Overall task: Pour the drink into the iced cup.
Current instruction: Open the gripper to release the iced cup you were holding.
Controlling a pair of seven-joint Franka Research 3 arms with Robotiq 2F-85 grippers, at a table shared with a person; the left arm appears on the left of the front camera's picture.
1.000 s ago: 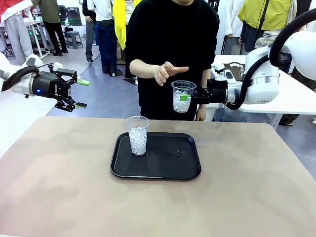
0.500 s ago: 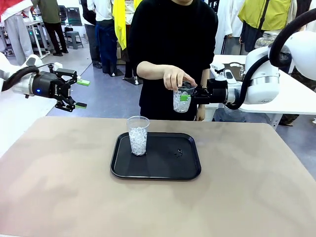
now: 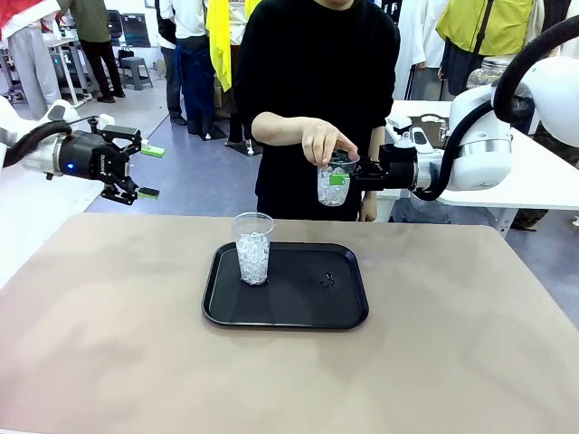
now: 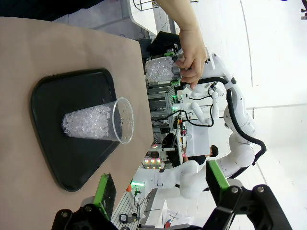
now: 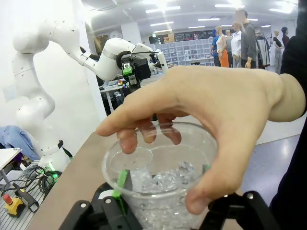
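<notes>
left fingers [image 3: 152, 152] apart, right fingers [image 3: 338, 179] closed

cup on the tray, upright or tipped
Upright: the cup stands on its base on the tray, mouth up, with ice inside.

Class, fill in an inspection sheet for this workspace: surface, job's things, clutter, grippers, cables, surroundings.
Surface: tan table, black tray at its middle.
Job's things: iced cup upright on the tray's left part; second iced cup held aloft, a person's hand gripping its rim from above.
Clutter: small dark speck on the tray, unidentifiable.
Grippers: left gripper open, empty, raised; right gripper shut on the second iced cup.
Cables: black hose at right; black cable at left.
Surroundings: people standing behind; white table at right.
</notes>
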